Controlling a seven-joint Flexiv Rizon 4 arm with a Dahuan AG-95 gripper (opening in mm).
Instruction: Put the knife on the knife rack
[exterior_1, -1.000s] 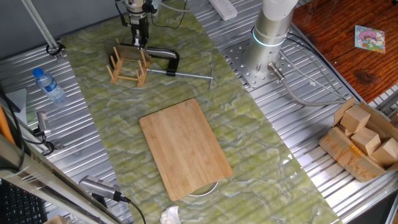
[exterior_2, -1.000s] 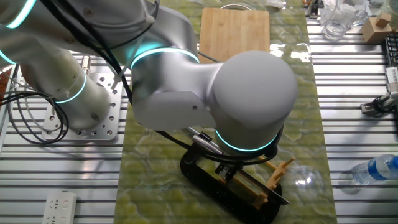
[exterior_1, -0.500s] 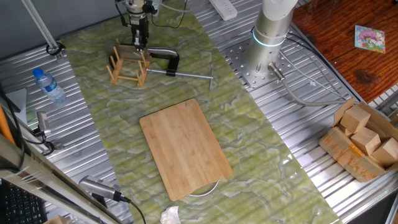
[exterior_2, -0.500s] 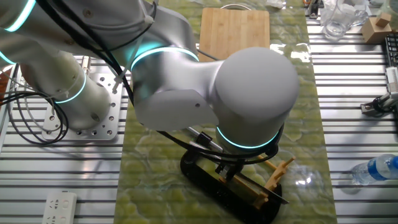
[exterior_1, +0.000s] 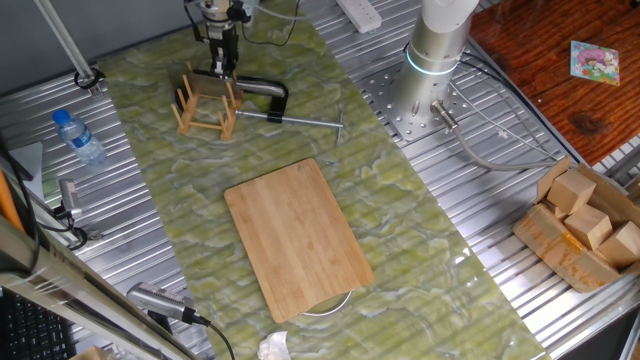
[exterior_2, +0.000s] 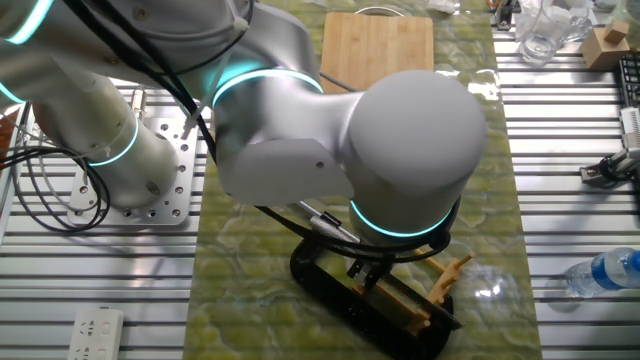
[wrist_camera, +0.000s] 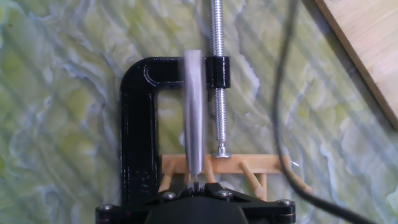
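Observation:
The knife (exterior_1: 209, 84) stands on edge with its blade among the upright dowels of the small wooden knife rack (exterior_1: 204, 112) at the far end of the green mat. My gripper (exterior_1: 222, 66) is right above it and shut on the knife. In the hand view the knife (wrist_camera: 193, 112) shows edge-on as a narrow silver strip running out from my gripper (wrist_camera: 195, 182) over the knife rack (wrist_camera: 249, 166). In the other fixed view the arm hides most of the knife; the knife rack (exterior_2: 443, 283) shows below the wrist.
A black C-clamp (exterior_1: 268, 91) with a steel rod (exterior_1: 305, 121) lies right beside the rack; it also shows in the hand view (wrist_camera: 135, 124). A bamboo cutting board (exterior_1: 298, 237) lies mid-mat. A water bottle (exterior_1: 78, 136) lies at the left, cardboard boxes (exterior_1: 585, 225) at the right.
The arm has shifted very slightly in the other fixed view. The knife and my gripper stay at the rack, still shut together.

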